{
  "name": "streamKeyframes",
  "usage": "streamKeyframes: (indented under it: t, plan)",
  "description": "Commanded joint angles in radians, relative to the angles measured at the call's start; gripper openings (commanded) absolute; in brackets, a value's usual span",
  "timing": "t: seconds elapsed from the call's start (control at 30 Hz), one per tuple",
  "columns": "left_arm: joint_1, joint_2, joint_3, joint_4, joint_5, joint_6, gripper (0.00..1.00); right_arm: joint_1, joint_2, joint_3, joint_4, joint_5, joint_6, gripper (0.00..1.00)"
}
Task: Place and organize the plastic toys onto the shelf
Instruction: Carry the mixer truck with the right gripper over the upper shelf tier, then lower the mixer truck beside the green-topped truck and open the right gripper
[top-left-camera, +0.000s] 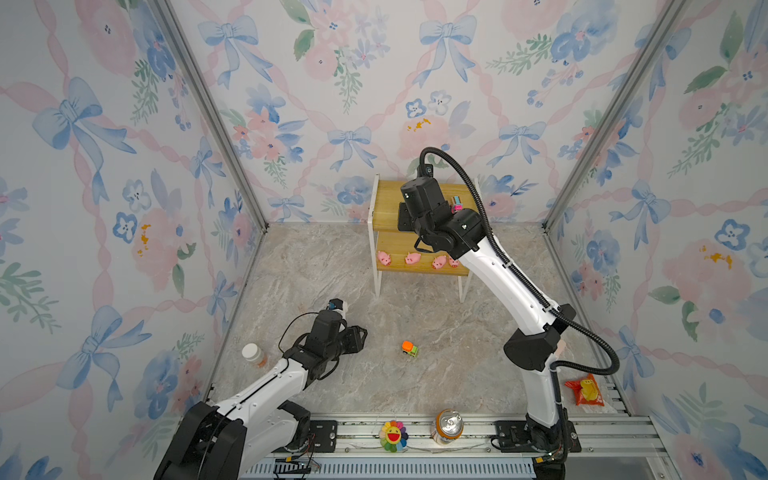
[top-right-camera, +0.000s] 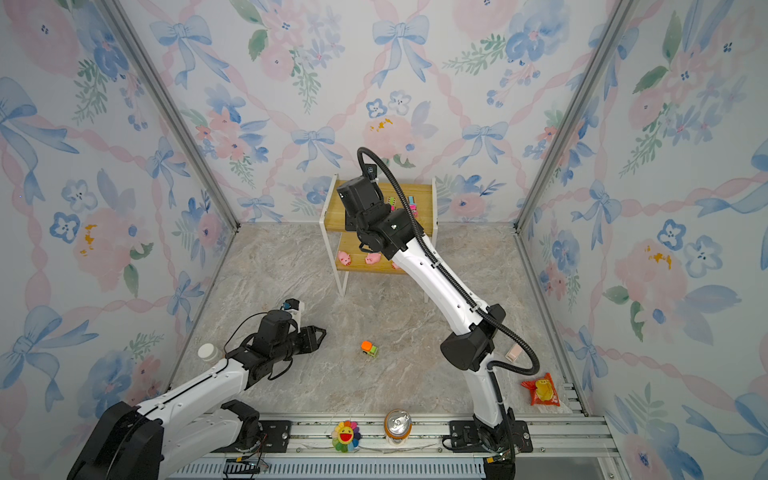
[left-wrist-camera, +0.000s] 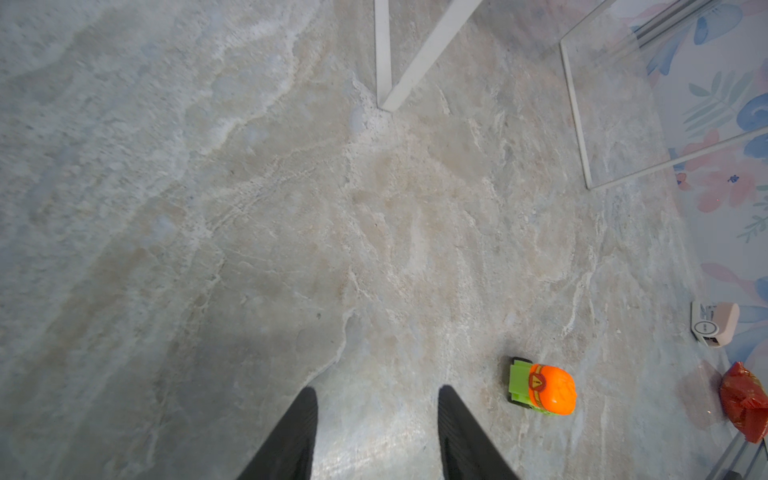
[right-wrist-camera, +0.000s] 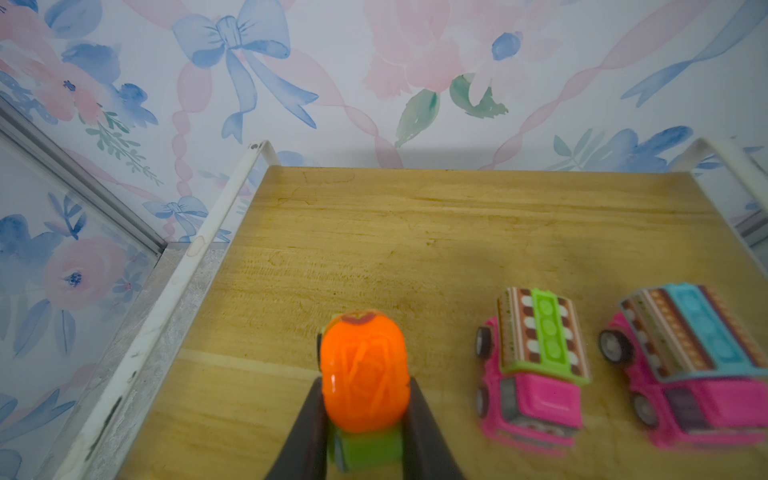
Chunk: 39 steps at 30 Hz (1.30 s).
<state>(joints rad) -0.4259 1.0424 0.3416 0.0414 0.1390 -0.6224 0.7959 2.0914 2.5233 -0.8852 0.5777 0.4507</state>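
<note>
Right claw (right-wrist-camera: 366, 386) pinching green truck (right-wrist-camera: 363, 361), over shelf (right-wrist-camera: 415, 228) top board

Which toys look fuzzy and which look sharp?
Right wrist view: the pink trucks blur toward the near edge, and the orange-topped truck in the right hand shows a small glare spot. Left wrist view: the loose green truck looks sharp.

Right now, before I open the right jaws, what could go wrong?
1. The held green truck sits near the green-roofed pink truck; the right jaws, opening, might nudge it.
2. It has wheels, so it may roll on the top board once released.
3. The other green truck lies outside the left jaws; closing there would miss.
</note>
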Motion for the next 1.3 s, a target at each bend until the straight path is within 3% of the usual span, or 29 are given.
streamKeyframes:
  t: [0.0,1.03,1.17,1.27]
  plan:
    - [-0.006,0.016,-0.002,0.019,0.008,0.016,0.48,-0.012,0.017,0.038,0.015,0.019,0.013,0.15]
    - [-0.006,0.049,0.005,0.044,0.015,0.021,0.48,-0.032,0.051,0.034,0.036,0.001,-0.007,0.23]
    - [-0.006,0.047,0.004,0.045,0.015,0.020,0.48,-0.032,0.049,0.032,0.039,0.001,-0.011,0.33]
    - [-0.006,0.047,0.004,0.043,0.015,0.020,0.48,-0.032,0.044,0.030,0.037,-0.004,-0.017,0.33]
